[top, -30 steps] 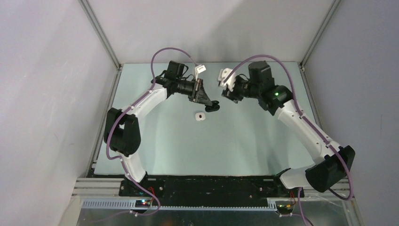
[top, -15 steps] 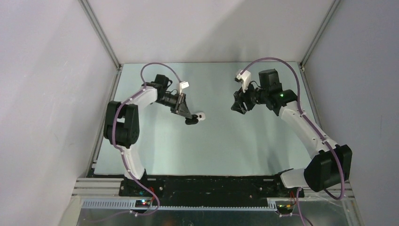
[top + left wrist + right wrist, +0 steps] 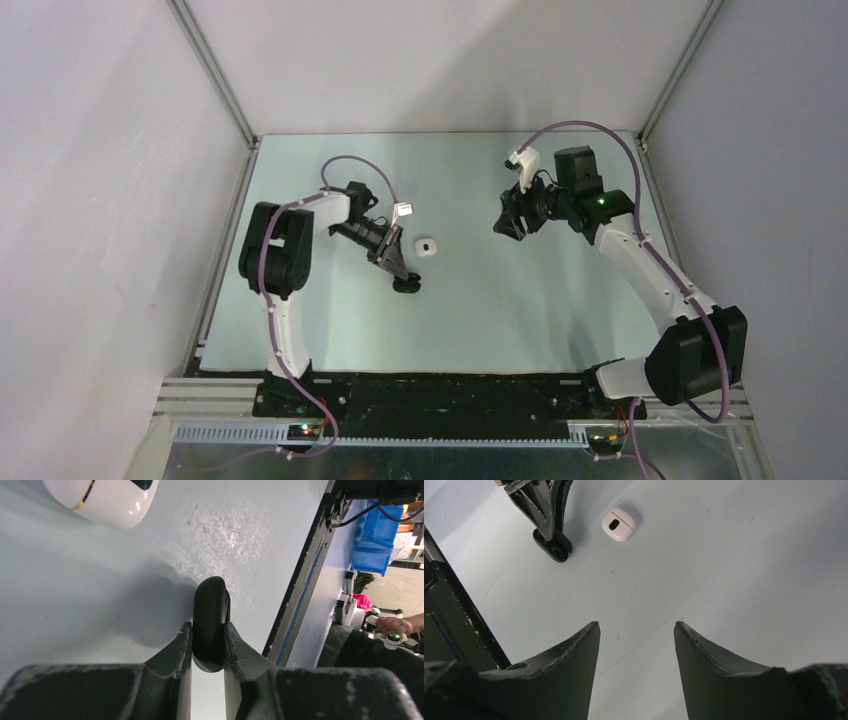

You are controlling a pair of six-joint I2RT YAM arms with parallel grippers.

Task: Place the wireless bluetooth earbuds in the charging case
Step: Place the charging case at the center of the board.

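The black charging case (image 3: 209,625) was seen pinched edge-on betw. the fingers of the L gripper (image 3: 207,630), jaws clamped tight on its two flat sides. It was held low over the table (image 3: 500,310); contact w/ the surface couldn't be told. It was positioned near the white case (image 3: 427,246), on that case's near-left side, not touching. The white case was found lying flat on the table, dark oval facing up, gold seam line visible. The R gripper (image 3: 636,630) was held above the table, well to the right of the white case, jaws approx. half spread, nothing gripped.
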